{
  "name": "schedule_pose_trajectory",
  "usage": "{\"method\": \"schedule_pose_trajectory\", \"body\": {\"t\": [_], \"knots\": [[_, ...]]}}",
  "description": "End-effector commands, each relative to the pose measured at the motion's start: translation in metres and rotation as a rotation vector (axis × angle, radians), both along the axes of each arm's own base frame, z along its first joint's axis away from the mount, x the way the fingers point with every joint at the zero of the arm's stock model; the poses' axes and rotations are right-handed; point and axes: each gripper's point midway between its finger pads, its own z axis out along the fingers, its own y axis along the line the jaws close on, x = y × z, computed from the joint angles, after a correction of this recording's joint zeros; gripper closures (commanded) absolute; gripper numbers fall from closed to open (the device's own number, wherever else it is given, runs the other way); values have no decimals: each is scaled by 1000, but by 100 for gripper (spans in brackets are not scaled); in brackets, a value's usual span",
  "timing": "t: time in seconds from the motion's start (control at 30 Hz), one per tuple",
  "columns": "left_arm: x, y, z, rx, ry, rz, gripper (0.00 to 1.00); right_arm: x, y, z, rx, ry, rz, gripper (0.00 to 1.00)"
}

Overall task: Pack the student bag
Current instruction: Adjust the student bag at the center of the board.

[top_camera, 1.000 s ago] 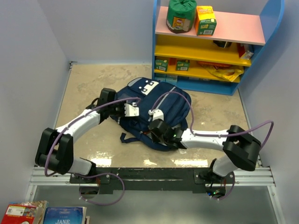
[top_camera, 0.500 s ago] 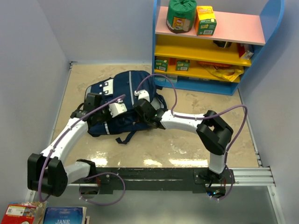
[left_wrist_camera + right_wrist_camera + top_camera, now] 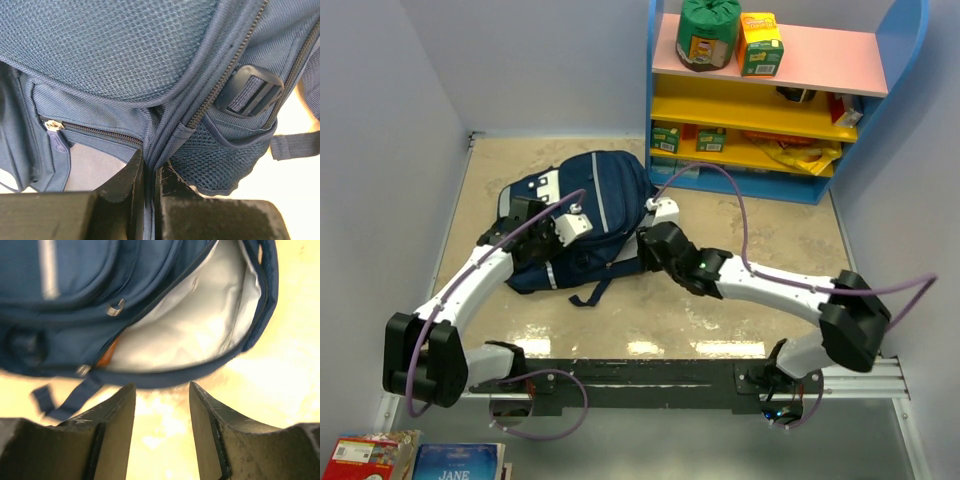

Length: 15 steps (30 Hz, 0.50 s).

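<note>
Student bag (image 3: 605, 190): you have it lying flat on the table (image 3: 760, 230), left of centre.
Left gripper (image 3: 149, 172): pinched tight on a seam fold of the bag.
Right gripper (image 3: 162, 390): jaws apart, empty. From above, the bag sits just beside it at 10 o'clock.

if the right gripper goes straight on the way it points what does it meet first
Probably the student bag, at its open navy rim just ahead of the right gripper, though depth is unclear.
</note>
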Motion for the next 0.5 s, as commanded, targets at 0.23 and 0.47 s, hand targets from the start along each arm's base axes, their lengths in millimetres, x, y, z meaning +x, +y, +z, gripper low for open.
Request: {"method": "schedule_pose_trajectory", "body": {"t": [0.23, 0.47], "knots": [[7, -35, 34, -186, 27, 45, 100, -45, 49, -18, 297, 71, 258, 49], [4, -31, 33, -159, 35, 47, 100, -28, 81, -35, 345, 75, 257, 49]]}}
